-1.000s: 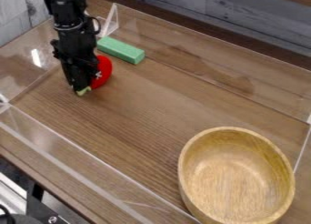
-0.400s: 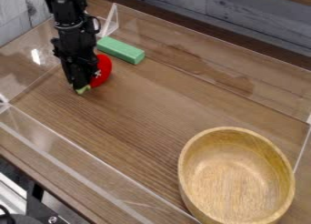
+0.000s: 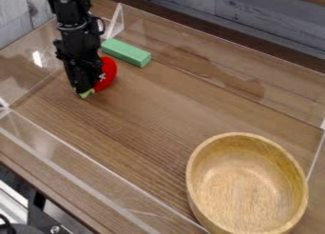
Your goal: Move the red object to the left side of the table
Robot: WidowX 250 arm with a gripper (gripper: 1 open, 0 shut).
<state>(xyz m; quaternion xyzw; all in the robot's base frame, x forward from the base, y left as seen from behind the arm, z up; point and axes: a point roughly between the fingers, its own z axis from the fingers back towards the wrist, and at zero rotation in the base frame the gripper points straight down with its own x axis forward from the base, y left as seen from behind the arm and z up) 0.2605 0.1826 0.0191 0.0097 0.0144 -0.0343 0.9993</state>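
The red object (image 3: 105, 75), a small glossy red toy fruit with a light green tip at its lower end, rests on the brown wood-grain table (image 3: 178, 114) near its left side. My black gripper (image 3: 84, 83) points straight down over it and is shut on it, its fingers covering the fruit's left half. The fruit's right half bulges out beside the fingers.
A flat green rectangular block (image 3: 127, 53) lies just behind the fruit. A round light wooden bowl (image 3: 248, 185) sits at the front right. Low clear acrylic walls (image 3: 76, 166) edge the tabletop, with one close to the gripper's left.
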